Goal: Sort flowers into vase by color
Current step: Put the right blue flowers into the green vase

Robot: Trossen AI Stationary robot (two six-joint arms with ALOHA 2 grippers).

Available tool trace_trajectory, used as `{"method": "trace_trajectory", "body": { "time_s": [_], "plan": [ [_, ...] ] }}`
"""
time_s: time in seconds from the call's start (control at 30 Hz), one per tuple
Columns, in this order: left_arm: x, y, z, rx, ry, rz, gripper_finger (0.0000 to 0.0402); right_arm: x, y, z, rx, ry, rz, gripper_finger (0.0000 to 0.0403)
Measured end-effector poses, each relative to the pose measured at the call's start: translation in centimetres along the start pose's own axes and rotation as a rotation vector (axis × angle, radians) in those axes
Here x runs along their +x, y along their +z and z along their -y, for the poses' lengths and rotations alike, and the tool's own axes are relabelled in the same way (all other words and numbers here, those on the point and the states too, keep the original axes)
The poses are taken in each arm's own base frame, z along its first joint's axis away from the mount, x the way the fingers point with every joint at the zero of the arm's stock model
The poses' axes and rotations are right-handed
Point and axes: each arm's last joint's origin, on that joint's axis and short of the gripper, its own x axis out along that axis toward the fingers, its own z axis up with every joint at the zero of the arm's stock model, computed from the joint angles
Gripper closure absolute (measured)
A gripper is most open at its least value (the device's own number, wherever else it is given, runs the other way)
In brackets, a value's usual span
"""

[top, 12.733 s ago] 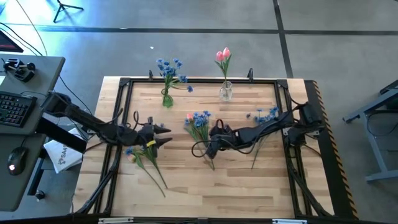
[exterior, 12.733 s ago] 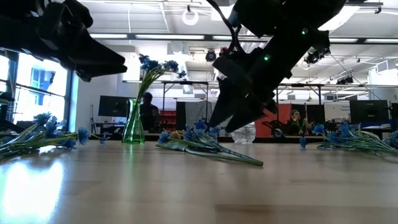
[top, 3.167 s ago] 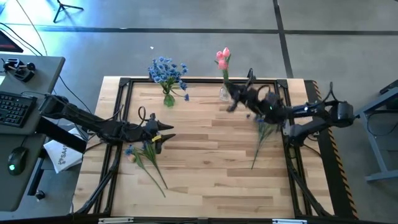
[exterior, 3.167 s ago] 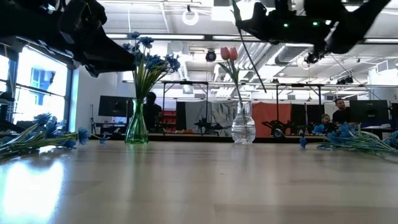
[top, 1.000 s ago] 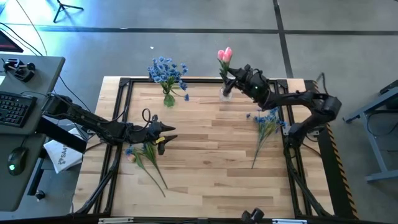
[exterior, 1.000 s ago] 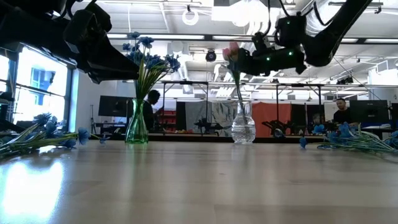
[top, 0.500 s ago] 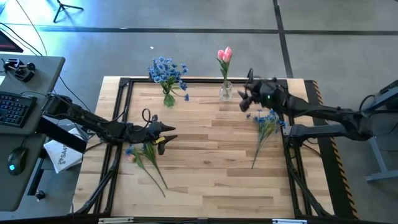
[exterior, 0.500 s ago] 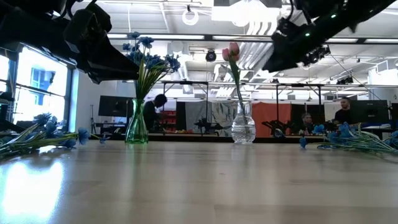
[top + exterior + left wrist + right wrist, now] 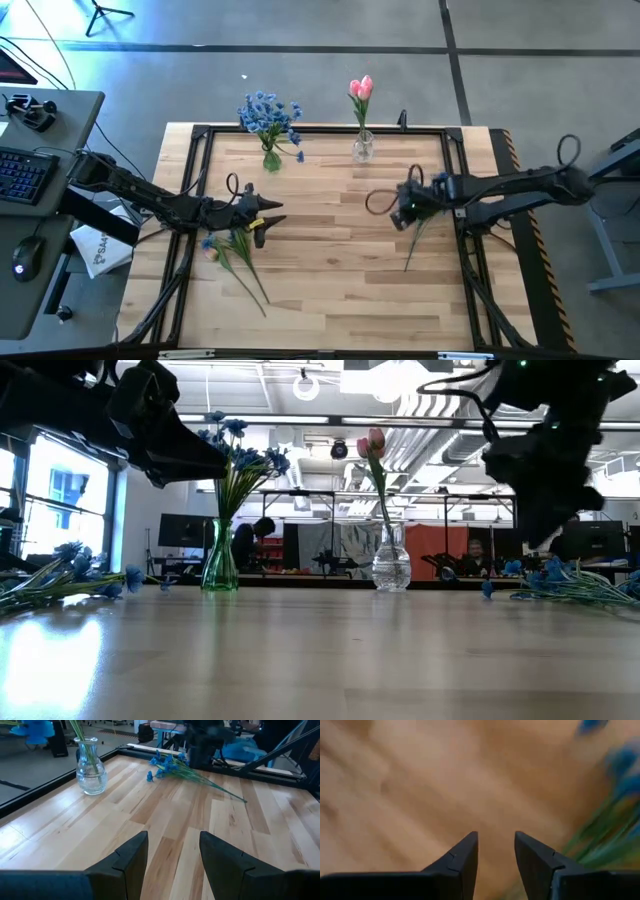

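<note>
Your right gripper (image 9: 400, 213) hangs over the right half of the table (image 9: 330, 280), its fingers (image 9: 462, 857) parted by a narrow gap and holding nothing, just beside the blue bunch (image 9: 425, 215) lying on the wood near the table's right edge. Your left gripper (image 9: 262, 212) waits over the left side, fingers apart and empty, above a second loose bunch (image 9: 228, 250) of blue flowers. At the far edge you have blue blossoms (image 9: 268, 112) standing in the green vase (image 9: 270, 158) and pink tulips (image 9: 360, 92) upright in the clear vase (image 9: 362, 148).
</note>
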Motion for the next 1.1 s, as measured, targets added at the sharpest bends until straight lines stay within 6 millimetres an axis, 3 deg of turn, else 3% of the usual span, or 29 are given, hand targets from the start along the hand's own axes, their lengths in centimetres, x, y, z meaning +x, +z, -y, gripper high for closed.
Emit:
{"method": "trace_trajectory", "body": {
  "time_s": [0.27, 0.4, 0.53, 0.73, 0.9, 1.1],
  "plan": [
    [0.4, -0.6, 0.1, 0.018, 0.007, -0.032, 0.0234, 0.9, -2.0, -1.3, 0.061, -0.025, -0.093, 0.0277],
    [0.8, -1.3, 0.2, 0.038, 0.016, -0.068, 0.0234, 1.1, -3.0, -1.8, -0.002, -0.035, -0.100, 0.0277],
    [1.4, -2.2, 0.3, 0.063, 0.026, -0.110, 0.0234, 0.9, -3.6, -1.5, 0.110, -0.068, -0.159, 0.0269],
    [2.3, -3.2, 0.6, 0.088, 0.028, -0.123, 0.0234, 0.7, -4.3, -0.6, 0.232, -0.195, -0.179, 0.0206],
    [3.0, -3.7, 0.9, 0.091, 0.022, -0.100, 0.0234, 1.2, -4.5, -0.6, 0.301, -0.274, -0.084, 0.0143],
    [3.4, -3.9, 1.2, 0.084, -0.020, -0.083, 0.0234, 3.2, -4.2, -0.7, 0.331, -0.379, -0.084, 0.0133]
  ]
}}
